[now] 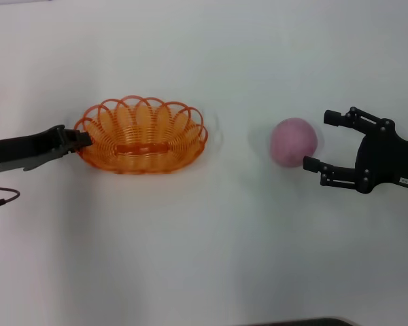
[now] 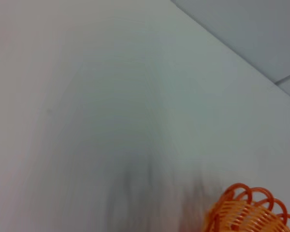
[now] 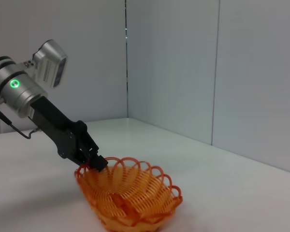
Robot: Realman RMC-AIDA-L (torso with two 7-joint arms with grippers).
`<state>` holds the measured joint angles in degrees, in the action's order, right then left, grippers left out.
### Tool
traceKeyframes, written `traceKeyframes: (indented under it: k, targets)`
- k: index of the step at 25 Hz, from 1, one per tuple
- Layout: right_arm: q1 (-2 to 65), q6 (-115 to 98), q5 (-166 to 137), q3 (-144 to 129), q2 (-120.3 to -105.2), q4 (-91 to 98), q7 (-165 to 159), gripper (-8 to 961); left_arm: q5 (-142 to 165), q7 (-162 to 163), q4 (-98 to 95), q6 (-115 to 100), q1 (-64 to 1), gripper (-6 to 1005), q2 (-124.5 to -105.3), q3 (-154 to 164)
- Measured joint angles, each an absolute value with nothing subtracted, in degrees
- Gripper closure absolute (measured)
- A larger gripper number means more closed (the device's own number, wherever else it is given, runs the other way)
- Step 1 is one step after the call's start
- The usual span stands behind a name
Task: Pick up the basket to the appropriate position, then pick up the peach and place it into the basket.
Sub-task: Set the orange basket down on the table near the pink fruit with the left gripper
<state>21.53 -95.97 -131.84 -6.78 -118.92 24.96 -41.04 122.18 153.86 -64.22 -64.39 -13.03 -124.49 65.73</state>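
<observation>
White tabletop (image 1: 190, 258) fills the scene, with pale wall panels (image 3: 174, 63) behind it. Near its middle sits the orange basket (image 1: 142, 135), the landmark here. The left gripper (image 1: 82, 138) is clenched on the basket's left rim; in the right wrist view that rim looks raised, the basket tilted. The pink peach (image 1: 293, 142) rests well to the basket's right. Just beyond the peach, the right gripper (image 1: 319, 140) hovers with fingers spread wide, grasping nothing.

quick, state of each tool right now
left tool: shut on the basket, gripping its rim.
right tool: open, holding nothing, its fingers just to the right of the peach.
</observation>
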Motion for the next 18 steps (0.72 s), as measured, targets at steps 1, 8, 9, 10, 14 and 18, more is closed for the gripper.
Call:
traceKeyframes:
  k: [1, 8, 9, 10, 14, 18]
  targets:
    - [21.54, -95.97, -131.84, -6.77, -118.93, 24.96, -41.04, 25, 121.98, 153.85, -64.23, -64.53, -13.02, 889, -124.47, 65.68]
    - [21.53, -95.97, -131.84, -6.76, -119.00, 24.96, -41.04, 25, 120.97, 153.69, -64.25, -66.54, -12.93, 694, -124.27, 64.96]
    - [21.54, -95.97, -131.84, -6.76, -119.00, 24.96, -41.04, 25, 120.86, 153.51, -64.27, -67.05, -12.92, 656, -124.24, 64.57]
    - [21.53, -95.97, -131.84, -6.76, -119.01, 24.96, -41.04, 25, 120.66, 153.17, -64.28, -67.53, -12.91, 633, -124.24, 64.03]
    - [21.53, -95.97, -131.84, -6.76, -119.01, 24.96, -41.04, 25, 118.71, 150.21, -64.01, -69.80, -12.82, 543, -124.18, 61.11]
    - [21.53, -95.97, -131.77, -6.76, -119.07, 24.96, -41.04, 25, 117.46, 146.54, -63.66, -73.54, -12.88, 507, -124.02, 56.79]
